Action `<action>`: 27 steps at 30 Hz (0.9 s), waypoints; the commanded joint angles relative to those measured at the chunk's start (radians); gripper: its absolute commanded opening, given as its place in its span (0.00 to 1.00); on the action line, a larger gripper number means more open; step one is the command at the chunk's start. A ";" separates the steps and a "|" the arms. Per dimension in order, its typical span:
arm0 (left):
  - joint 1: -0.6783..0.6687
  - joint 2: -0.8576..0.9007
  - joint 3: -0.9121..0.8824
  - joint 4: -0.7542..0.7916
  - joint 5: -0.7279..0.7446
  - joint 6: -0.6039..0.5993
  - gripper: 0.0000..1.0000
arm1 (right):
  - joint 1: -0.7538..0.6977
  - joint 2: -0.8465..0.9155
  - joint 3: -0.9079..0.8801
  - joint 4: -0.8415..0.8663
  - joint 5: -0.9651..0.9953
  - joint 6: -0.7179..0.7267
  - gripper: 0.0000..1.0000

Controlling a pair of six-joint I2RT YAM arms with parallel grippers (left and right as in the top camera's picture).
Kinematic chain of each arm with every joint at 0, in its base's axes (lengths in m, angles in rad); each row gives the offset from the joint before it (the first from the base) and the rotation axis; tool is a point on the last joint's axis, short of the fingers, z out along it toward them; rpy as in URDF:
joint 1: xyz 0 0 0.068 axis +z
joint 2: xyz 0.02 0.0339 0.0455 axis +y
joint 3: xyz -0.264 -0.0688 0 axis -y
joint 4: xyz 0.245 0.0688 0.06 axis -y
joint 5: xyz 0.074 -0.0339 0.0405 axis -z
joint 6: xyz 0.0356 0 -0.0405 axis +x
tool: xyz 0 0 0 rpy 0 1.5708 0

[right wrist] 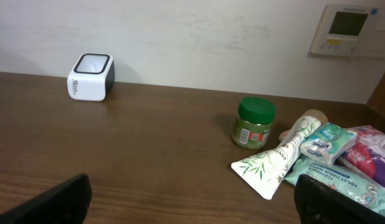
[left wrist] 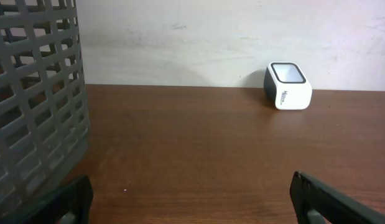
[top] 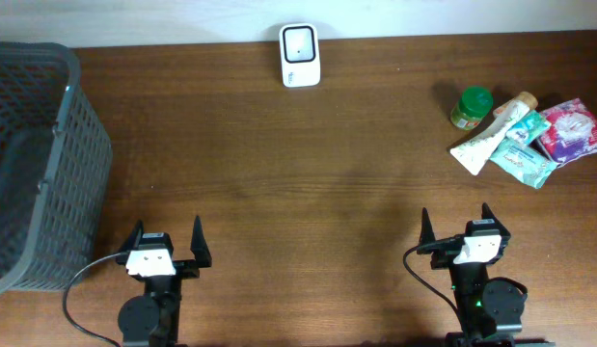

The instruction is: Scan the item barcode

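Our left hand [top: 167,231] and right hand [top: 454,220] are spread, empty. We see the barcode scanner [top: 300,55] at the tabletop's [top: 308,193] far edge.

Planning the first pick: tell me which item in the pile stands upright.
The green-lidded jar, standing on its base; the tube and packets beside it lie flat.

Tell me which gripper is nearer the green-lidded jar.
Right. The right gripper sits almost straight in front of the green-lidded jar, toward the robot; the left gripper is far off, near the grey basket.
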 commanded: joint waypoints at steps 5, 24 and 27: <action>0.000 -0.006 -0.003 -0.010 0.002 0.005 0.99 | 0.007 -0.007 -0.007 -0.004 0.005 0.006 0.99; 0.000 -0.006 -0.003 -0.011 0.010 0.019 0.99 | 0.007 -0.007 -0.007 -0.004 0.005 0.006 0.99; 0.000 -0.006 -0.003 -0.011 0.009 0.004 0.99 | 0.007 -0.007 -0.007 -0.004 0.005 0.006 0.99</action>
